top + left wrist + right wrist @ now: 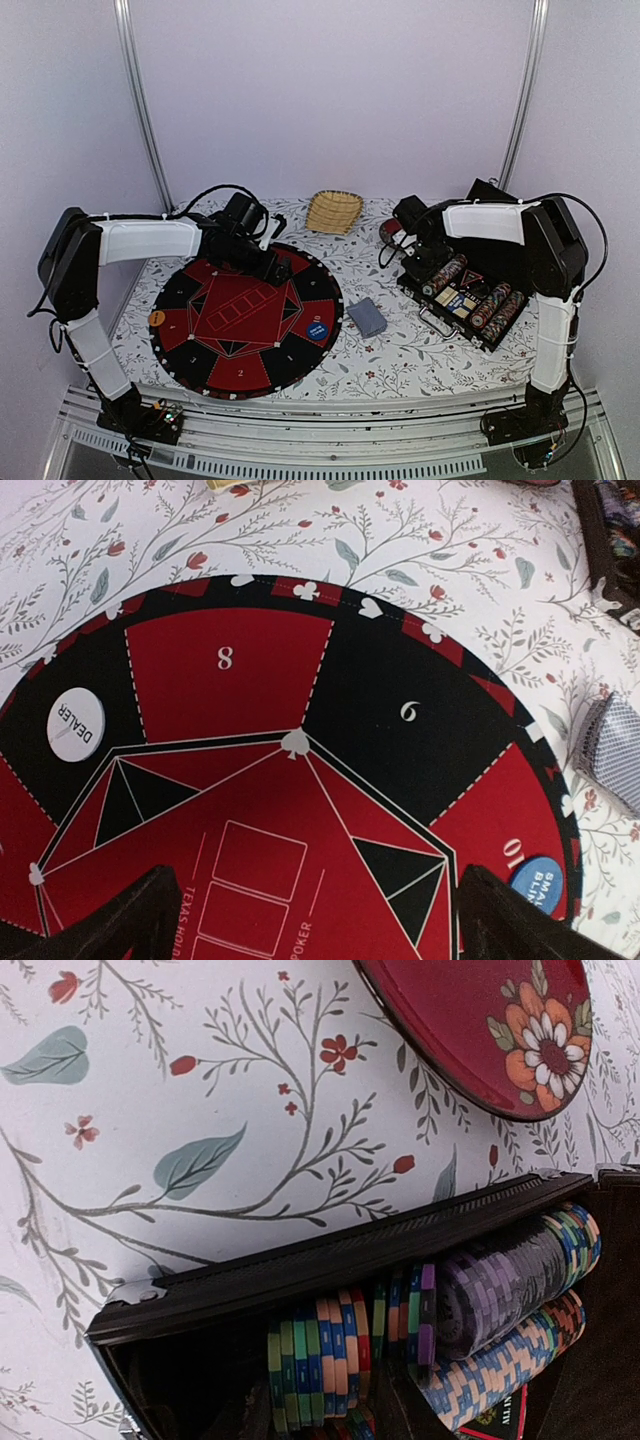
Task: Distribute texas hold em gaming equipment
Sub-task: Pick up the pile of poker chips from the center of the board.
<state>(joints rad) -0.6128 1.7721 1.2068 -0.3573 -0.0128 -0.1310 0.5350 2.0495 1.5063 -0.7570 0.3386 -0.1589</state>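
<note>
Right claw (431,267) is down at the upper-left end of the chip case (330,1252), right side of the top view, nose over the rows of chips (335,1350). Can't tell how wide its jaws stand or whether any chip is held; the wrist view shows chips and case wall, no clear fingers. Right arm is stretched inward, forearm level, wrist dipped into the case.

Step looks like lifting chips out. To do it well: come straight down on one row, pinch a few chips across their flat faces, stay off the case wall and the red plate (470,1020) just beyond it.

Left claw (318,895) hangs wide open and empty over the upper part of the round mat (240,372), arm reaching in from the left, elbow high.

On the mat: white dealer button (75,723), blue button (316,329), orange button (157,318) at the left rim. Card deck (366,316) lies on the cloth between mat and case.
</note>
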